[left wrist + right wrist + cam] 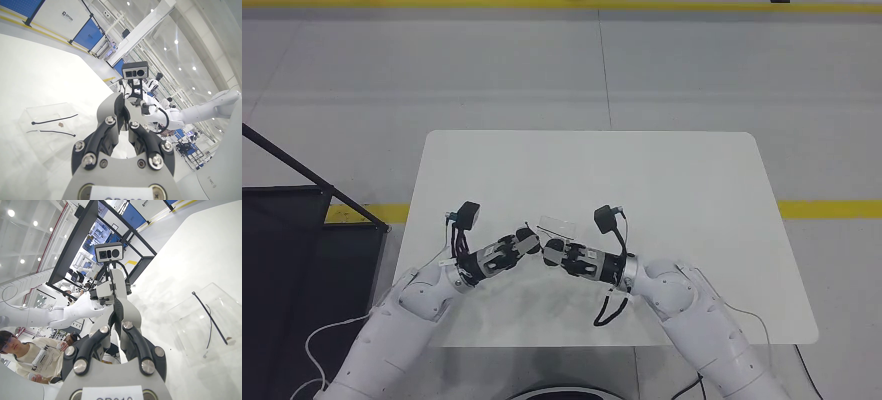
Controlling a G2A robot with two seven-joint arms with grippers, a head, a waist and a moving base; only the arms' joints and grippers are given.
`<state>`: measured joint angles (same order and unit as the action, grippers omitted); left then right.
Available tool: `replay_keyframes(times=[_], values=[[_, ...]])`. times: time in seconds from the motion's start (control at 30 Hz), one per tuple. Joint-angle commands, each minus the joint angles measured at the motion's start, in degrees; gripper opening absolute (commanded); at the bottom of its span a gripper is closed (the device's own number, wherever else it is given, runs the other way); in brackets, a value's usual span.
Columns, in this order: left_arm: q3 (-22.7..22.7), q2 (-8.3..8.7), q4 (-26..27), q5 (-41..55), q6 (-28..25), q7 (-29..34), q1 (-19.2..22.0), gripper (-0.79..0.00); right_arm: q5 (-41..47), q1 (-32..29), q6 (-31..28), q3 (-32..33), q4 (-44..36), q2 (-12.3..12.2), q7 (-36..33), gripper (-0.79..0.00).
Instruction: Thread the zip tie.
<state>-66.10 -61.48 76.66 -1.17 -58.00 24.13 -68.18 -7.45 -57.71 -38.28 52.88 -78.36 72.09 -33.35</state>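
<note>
Overall light: bright and even across all three views; we find no dim corner
Source: rows of round ceiling lamps (175, 41) in both wrist views; the light falls from overhead
Table glare: the white table (692, 200) is washed almost to pure white in the wrist views; we make out little surface texture
Shadows: soft and faint; we see pale grey smudges on the table around the clear box (37, 111)
Contrast: the zip ties (54, 120) in the box stand out dark against the white
Distortion: both wrist views bend straight lines near their edges; beams and the table edge curve; in the top view the yellow floor line (832, 208) stays straight
</note>
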Motion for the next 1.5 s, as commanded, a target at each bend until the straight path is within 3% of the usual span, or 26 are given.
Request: replay_keyframes(times=[0.0, 0.13, 0.3, 0.47, 0.73, 1.07, 1.13, 1.27, 1.47], values=[[-0.2, 0.02, 0.0, -0.2, 0.0, -0.1, 0.0, -0.785, -0.1, -0.1, -0.1, 0.3, 0.0, -0.1, 0.2, -0.240], [-0.9, 0.14, 0.1, -0.7, 0.0, -0.4, -0.1, -0.785, -0.9, -0.4, 0.2, 1.3, -0.7, -0.3, 0.7, -0.092], [-2.5, 0.43, -0.2, -1.5, 0.0, -1.1, -0.6, -0.785, -3.7, -1.1, 1.8, 2.5, -3.1, -0.6, 1.4, 0.000], [-5.5, 0.93, 0.1, -2.1, 0.0, -2.7, -1.8, -0.785, -9.7, -2.3, 3.6, 3.7, -6.5, -1.1, 2.3, 0.000], [-12.8, 2.52, 0.5, -1.0, 0.0, -3.4, -6.1, -0.785, -9.7, -2.3, 3.6, 3.7, -6.5, -1.1, 2.3, 0.000], [-13.0, 2.58, 0.7, -0.8, 0.0, -3.3, -6.3, -0.785, -11.5, -2.4, 4.5, 3.6, -7.8, -1.1, 3.2, 0.000], [-12.9, 2.56, 0.8, -1.2, 0.9, -3.3, -6.4, -0.785, -16.7, -2.5, 8.0, 2.9, -10.4, -1.0, 4.0, 0.000], [-12.5, 2.22, 1.1, -3.0, 3.9, -5.4, -6.4, -0.785, -30.0, -1.8, 24.1, -0.5, -16.5, -0.3, 4.0, 0.000], [-14.5, 2.26, -0.9, -2.5, 3.8, -7.9, -6.9, -0.785, -42.4, 3.6, 40.6, -8.9, -18.1, 2.1, -2.3, 0.000]])
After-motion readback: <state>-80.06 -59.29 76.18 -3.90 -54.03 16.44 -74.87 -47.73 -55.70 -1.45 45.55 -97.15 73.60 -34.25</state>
